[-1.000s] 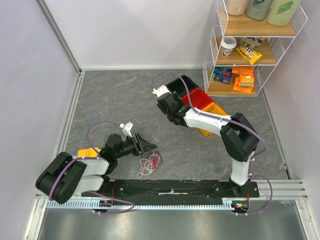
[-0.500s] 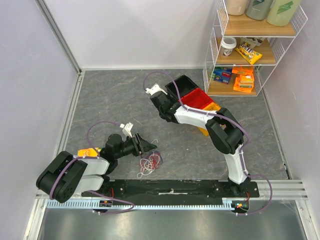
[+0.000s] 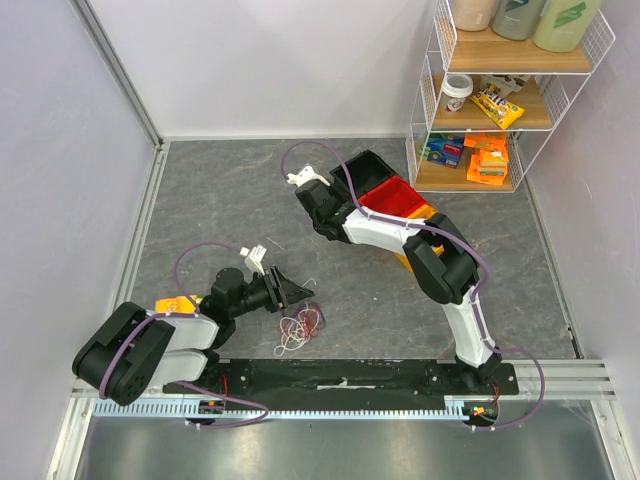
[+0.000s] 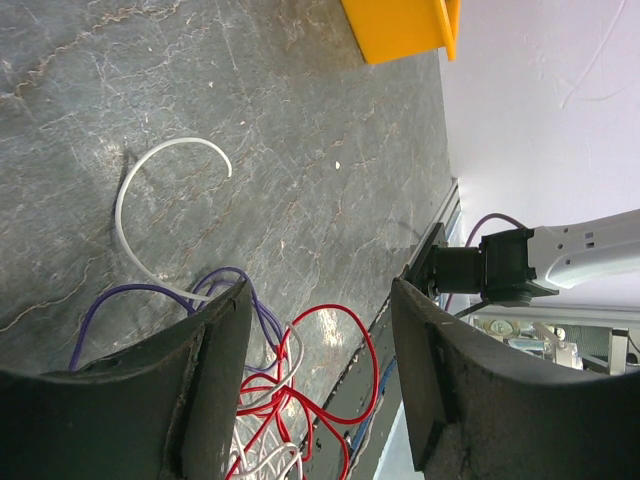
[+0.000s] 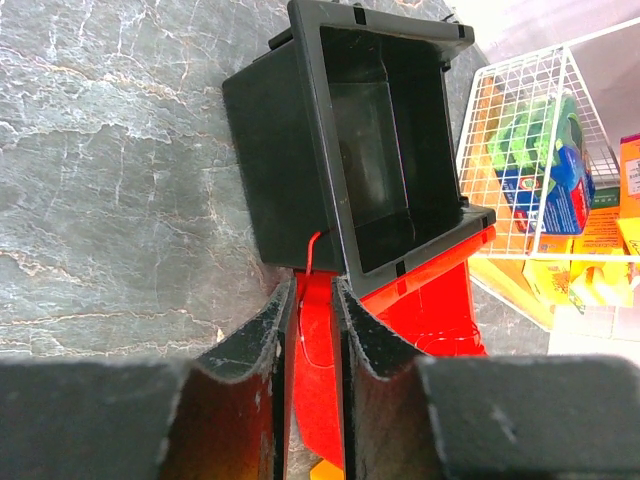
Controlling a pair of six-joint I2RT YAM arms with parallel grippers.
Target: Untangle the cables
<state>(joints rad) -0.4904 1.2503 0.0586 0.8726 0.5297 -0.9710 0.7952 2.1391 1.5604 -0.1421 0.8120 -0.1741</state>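
The cables [image 3: 303, 324] lie as a small red, white and purple tangle on the grey floor near the front. My left gripper [image 3: 292, 292] is open and empty, low beside the tangle. In the left wrist view the tangle [image 4: 272, 392] lies between its spread fingers [image 4: 215, 380], and a white strand [image 4: 130, 200] curls away. My right gripper [image 3: 318, 205] hovers by the black bin [image 3: 362, 172]. In the right wrist view the jaws [image 5: 312, 300] are nearly closed, and a thin red cable [image 5: 308, 255] stands up between them.
A black bin [image 5: 380, 150], a red bin [image 5: 425, 310] and an orange bin [image 3: 420, 228] sit in a row at the back right. A wire shelf [image 3: 500, 100] with snacks stands behind them. Walls close the left and far sides.
My right wrist has swung left and farther back, beside the black bin. My left gripper and the tangle have not moved.
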